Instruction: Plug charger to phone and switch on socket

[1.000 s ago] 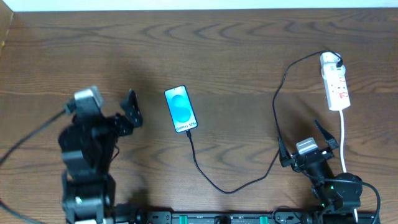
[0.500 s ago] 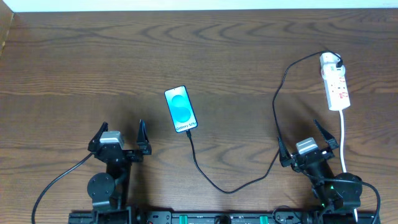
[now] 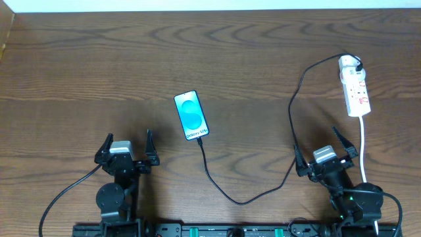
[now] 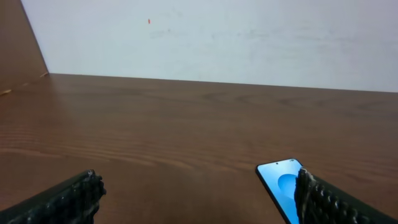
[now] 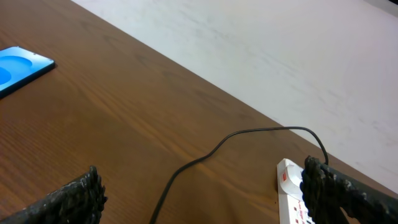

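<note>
Left tool [image 3: 127, 142]: spread wide open, gripping nothing, raised at the near edge of the bench [image 3: 230, 59], well apart from all task things. Right tool [image 3: 320, 150]: also open and empty, near the lower end of the socket [image 3: 354, 89], not touching it.

Phone [image 3: 191, 116]: flat in the middle of the bench, blue screen up. Charger [image 3: 227, 191]: seemingly joined already to the lower edge of the phone, looping past the right tool and up to the far end of the socket, with the black plug seated there.

Judging from this, plugging step done; switching on the socket now in hand. Switch position too small to tell.

Next move, probably for the right tool: reach forward over the strip, press the small red switch beside the plug with one fingertip. Needs a light, exact push, without dragging the cable or sliding the strip.
</note>
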Available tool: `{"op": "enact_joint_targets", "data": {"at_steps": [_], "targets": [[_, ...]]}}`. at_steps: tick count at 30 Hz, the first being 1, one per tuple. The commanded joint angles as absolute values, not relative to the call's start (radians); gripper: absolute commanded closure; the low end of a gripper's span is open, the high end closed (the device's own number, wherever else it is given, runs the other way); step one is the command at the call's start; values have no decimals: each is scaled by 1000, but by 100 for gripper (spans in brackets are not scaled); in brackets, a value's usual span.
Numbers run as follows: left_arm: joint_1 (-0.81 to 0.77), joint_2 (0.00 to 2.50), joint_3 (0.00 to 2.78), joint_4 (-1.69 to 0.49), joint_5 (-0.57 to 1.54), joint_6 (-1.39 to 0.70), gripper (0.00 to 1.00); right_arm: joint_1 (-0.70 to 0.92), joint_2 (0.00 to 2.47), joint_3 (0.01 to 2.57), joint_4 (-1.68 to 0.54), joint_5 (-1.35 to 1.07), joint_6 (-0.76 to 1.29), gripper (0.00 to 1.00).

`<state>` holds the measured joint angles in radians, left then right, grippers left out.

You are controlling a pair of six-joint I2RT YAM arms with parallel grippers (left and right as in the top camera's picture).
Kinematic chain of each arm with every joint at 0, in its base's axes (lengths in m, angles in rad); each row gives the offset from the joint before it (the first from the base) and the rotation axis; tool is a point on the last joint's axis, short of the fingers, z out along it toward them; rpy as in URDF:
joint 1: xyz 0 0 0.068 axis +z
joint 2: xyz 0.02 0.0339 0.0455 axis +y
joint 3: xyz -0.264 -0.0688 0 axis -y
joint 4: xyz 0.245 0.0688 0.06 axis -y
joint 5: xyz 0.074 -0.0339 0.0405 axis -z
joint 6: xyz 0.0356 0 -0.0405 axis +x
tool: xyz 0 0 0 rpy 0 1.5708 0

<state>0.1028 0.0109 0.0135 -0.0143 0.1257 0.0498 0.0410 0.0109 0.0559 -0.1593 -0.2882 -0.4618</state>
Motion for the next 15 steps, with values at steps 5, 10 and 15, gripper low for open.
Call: {"op": "enact_joint_targets", "data": {"at_steps": [5, 10, 15], "targets": [[100, 5, 4, -59, 133, 59, 1, 47, 6, 50, -158, -290, -465, 1], [99, 8, 4, -59, 133, 59, 0, 47, 6, 50, -158, -290, -465, 1], [100, 10, 4, -59, 133, 59, 1, 47, 6, 50, -158, -290, -465, 1]]}}
